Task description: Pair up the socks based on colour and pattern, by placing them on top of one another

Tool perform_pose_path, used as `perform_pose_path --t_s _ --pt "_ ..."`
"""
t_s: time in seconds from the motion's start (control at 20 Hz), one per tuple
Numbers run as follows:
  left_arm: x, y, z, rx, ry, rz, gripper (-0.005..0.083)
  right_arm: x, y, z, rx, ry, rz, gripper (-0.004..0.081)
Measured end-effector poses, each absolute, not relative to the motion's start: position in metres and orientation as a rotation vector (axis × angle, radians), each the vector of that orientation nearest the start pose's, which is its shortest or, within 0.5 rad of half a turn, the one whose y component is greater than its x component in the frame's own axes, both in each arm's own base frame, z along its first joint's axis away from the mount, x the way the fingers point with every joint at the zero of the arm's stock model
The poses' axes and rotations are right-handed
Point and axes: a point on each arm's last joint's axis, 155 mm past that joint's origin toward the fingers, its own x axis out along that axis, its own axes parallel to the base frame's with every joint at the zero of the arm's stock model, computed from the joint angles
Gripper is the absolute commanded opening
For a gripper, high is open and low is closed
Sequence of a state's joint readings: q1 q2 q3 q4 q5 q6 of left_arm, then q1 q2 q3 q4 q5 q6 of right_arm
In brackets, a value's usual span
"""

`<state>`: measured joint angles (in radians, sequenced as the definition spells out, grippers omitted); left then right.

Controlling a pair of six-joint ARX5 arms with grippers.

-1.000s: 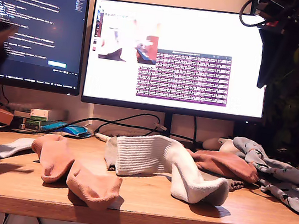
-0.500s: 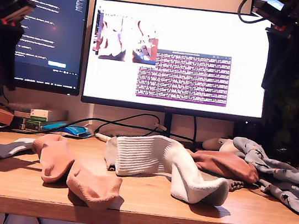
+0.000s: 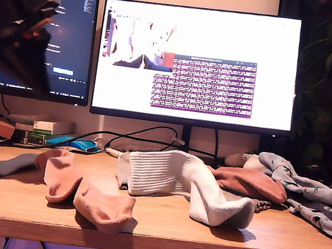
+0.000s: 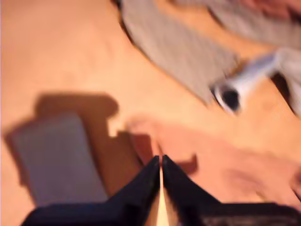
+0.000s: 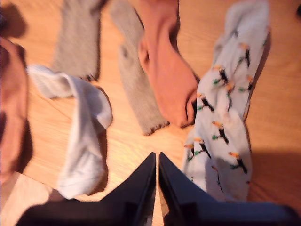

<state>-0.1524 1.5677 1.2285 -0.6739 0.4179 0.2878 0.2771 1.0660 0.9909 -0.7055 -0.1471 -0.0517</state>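
Both pairs of jaws were pressed together on nothing: my first gripper (image 4: 161, 159) and my second gripper (image 5: 157, 156) hung above the desk (image 3: 164, 228). In the exterior view, the white ribbed sock (image 3: 162, 173) lay near 6 o'clock, a salmon-pink sock (image 3: 63, 175) near 8 o'clock and the toucan-print socks (image 3: 322, 199) near 4 o'clock.

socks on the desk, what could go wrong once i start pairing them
One salmon-pink sock lies at the front edge of the desk; a nudge might drop it. In the second wrist view another salmon sock lies against the bird-print sock, so lifting one may drag the other.
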Motion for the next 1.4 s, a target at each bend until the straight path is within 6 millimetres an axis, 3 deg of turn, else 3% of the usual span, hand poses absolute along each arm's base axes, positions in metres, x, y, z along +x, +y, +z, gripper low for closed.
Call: perform_pose_path --t_s 0.05,0.25,0.45,0.55,0.85,0.95,1.2,1.4 --pt "0.385 -0.132 0.145 0.104 0.914 -0.644 0.0404 0.298 0.113 0.207 -0.098 0.749 0.423 -0.0011" --pt "0.385 -0.131 0.135 0.038 0.960 -0.639 0.0412 0.297 0.113 0.212 -0.098 0.732 0.424 -0.0011" --pt "0.383 -0.143 0.078 -0.026 1.108 -0.687 0.0413 0.297 0.112 0.211 -0.099 0.733 0.424 -0.0011" --pt "0.384 -0.145 0.061 -0.034 1.143 -0.689 0.0413 0.297 0.112 0.211 -0.099 0.733 0.424 -0.0011" --pt "0.390 -0.149 0.062 -0.031 1.115 -0.695 0.0399 0.297 0.113 0.211 -0.099 0.733 0.426 -0.0011" --pt "0.388 -0.152 0.060 -0.029 1.127 -0.702 0.0352 0.297 0.113 0.212 -0.099 0.732 0.427 -0.0011" --pt "0.387 -0.165 0.054 0.011 1.124 -0.719 0.0009 0.297 0.113 0.212 -0.099 0.732 0.427 -0.0011" --pt "0.399 -0.162 0.052 0.108 1.074 -0.691 -0.0021 0.297 0.113 0.212 -0.098 0.732 0.428 -0.0011"
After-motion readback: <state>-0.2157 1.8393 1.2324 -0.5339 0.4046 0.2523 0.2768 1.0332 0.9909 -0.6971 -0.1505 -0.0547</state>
